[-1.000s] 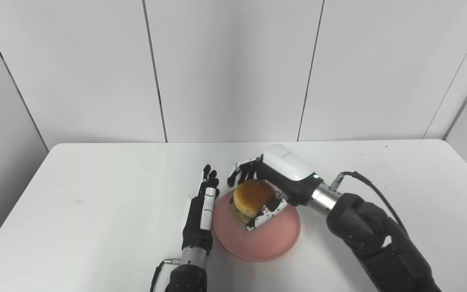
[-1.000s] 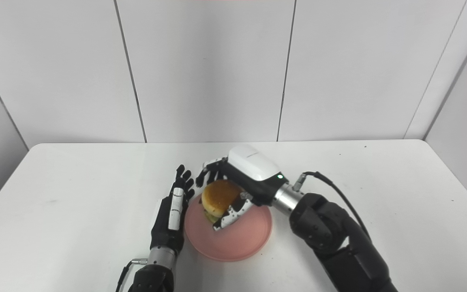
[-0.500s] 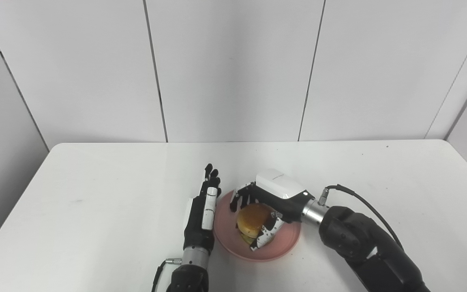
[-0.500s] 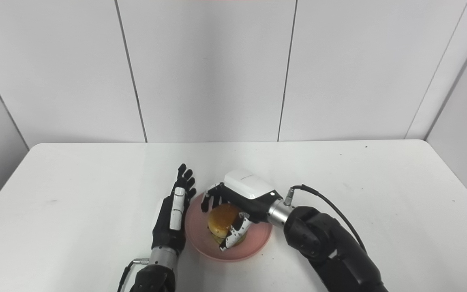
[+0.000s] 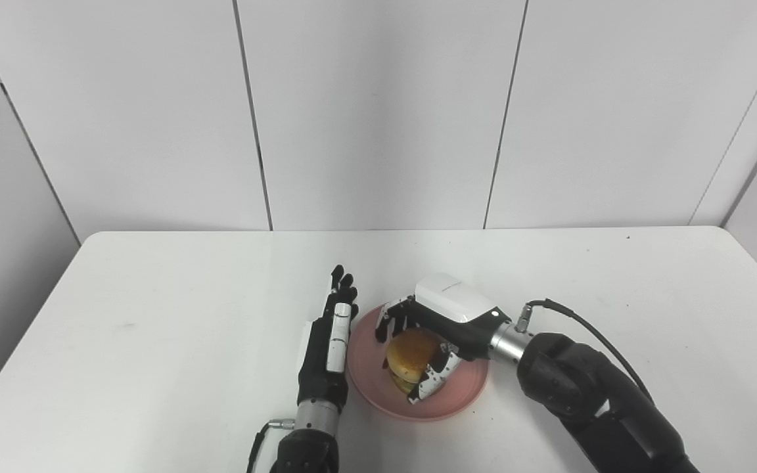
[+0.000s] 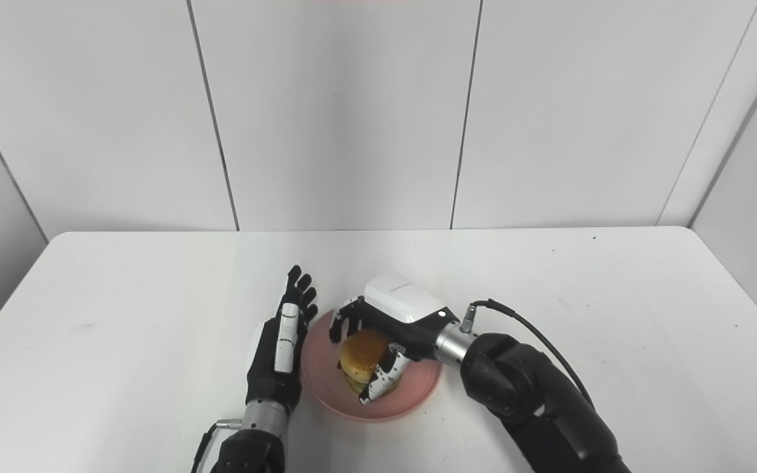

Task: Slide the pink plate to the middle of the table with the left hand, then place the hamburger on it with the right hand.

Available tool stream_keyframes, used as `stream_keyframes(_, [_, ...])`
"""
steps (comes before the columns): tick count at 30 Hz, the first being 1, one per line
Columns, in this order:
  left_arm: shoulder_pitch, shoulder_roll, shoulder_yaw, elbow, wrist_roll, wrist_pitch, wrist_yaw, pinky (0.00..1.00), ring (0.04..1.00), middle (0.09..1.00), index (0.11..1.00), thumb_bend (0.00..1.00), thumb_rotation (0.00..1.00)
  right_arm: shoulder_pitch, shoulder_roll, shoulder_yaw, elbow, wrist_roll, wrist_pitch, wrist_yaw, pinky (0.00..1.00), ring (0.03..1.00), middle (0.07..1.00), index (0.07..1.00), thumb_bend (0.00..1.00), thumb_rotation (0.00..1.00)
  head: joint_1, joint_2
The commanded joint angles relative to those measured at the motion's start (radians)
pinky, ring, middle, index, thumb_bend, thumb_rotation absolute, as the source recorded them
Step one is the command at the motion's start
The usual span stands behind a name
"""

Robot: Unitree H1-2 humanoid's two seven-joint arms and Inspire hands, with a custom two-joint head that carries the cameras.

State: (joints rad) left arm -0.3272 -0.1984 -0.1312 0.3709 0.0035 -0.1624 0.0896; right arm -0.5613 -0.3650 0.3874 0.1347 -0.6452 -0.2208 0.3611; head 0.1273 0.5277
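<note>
The hamburger (image 5: 410, 353) sits low over the pink plate (image 5: 464, 387), near the middle of the table (image 5: 155, 315), and the right hand (image 5: 441, 332) has its fingers curled round the bun from above and from the side. I think it rests on the plate, but I cannot be sure, because the hand covers the place where they meet. The burger looks light and soft, so a hard squeeze could squash the bun or push the layers apart. The best place to hold it is by the sides of the bun, low enough to catch the bottom layer too, and that is about where the fingers are. The top of the bun looks smooth and round, so it could slip if it is pinched only at the top. The plate looks stiff, light and smooth, and it could slide on the table if it is bumped. The left hand (image 5: 327, 341) is held on its edge with its fingers straight, holding nothing, just beside the plate's left rim; I cannot tell if it touches the rim. Much of the burger's far side and its bottom are hidden, and the green and dark bits under the bun are too small to name.
</note>
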Motion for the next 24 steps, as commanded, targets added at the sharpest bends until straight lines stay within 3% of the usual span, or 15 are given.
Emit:
stream_keyframes(1, [0.058,-0.022,0.003,0.038,-0.007,-0.033,-0.010,1.00,1.000,1.000,1.000,0.69,1.00,-0.015,0.001,-0.034,-0.037,0.029,-0.050,-0.061,0.56,0.646,0.689,0.711,0.69,0.15,0.001,0.001])
stream_keyframes(3, [0.058,-0.020,0.002,0.038,-0.006,-0.034,-0.010,1.00,1.000,1.000,1.000,0.69,1.00,-0.003,0.004,-0.047,-0.053,0.045,-0.051,-0.071,0.58,0.671,0.712,0.732,0.70,0.16,-0.001,0.002])
stream_keyframes(6, [0.058,-0.015,-0.001,0.039,-0.003,-0.032,-0.014,1.00,1.000,1.000,1.000,0.71,1.00,0.027,0.016,-0.081,-0.106,0.099,-0.013,-0.059,0.67,0.784,0.816,0.814,0.68,0.25,-0.003,0.002])
stream_keyframes(11, [0.061,-0.018,0.001,0.023,0.003,-0.017,-0.003,0.99,0.994,0.999,1.000,0.70,1.00,0.079,0.041,-0.142,-0.179,0.203,0.048,-0.043,0.75,0.894,0.929,0.940,0.71,0.10,-0.007,0.001])
stream_keyframes(13, [0.062,-0.015,-0.001,0.013,0.006,-0.001,-0.004,0.99,0.995,0.998,1.000,0.69,1.00,0.094,0.047,-0.159,-0.189,0.216,0.047,-0.054,0.77,0.920,0.961,0.960,0.71,0.11,-0.009,0.001])
stream_keyframes(15, [0.064,-0.015,0.001,0.005,0.002,0.010,-0.005,0.99,0.993,0.997,1.000,0.69,1.00,0.118,0.068,-0.196,-0.148,0.222,-0.030,-0.139,0.79,0.938,0.972,0.958,0.70,0.21,-0.008,0.001])
stream_keyframes(17, [0.061,-0.016,0.005,0.014,-0.002,-0.002,-0.002,0.99,0.990,0.993,1.000,0.69,1.00,0.136,0.089,-0.231,-0.093,0.236,-0.113,-0.222,0.85,0.968,0.985,0.970,0.69,0.40,-0.009,0.001])
stream_keyframes(19, [0.061,-0.015,0.008,0.015,-0.006,-0.005,-0.004,0.99,0.990,0.994,1.000,0.69,1.00,0.145,0.108,-0.252,-0.048,0.232,-0.166,-0.283,0.88,0.980,0.996,0.982,0.70,0.52,-0.013,0.001])
stream_keyframes(22, [0.067,-0.015,0.009,-0.001,-0.006,0.009,-0.004,0.99,0.988,0.992,1.000,0.69,1.00,0.155,0.124,-0.263,-0.010,0.218,-0.207,-0.345,0.94,0.998,1.000,0.999,0.70,0.65,-0.017,0.004])
stream_keyframes(24, [0.069,-0.013,0.013,-0.006,-0.017,0.011,-0.013,1.00,0.993,0.996,1.000,0.69,1.00,0.169,0.149,-0.285,0.018,0.246,-0.192,-0.377,0.97,1.000,1.000,1.000,0.72,0.70,-0.022,0.005])
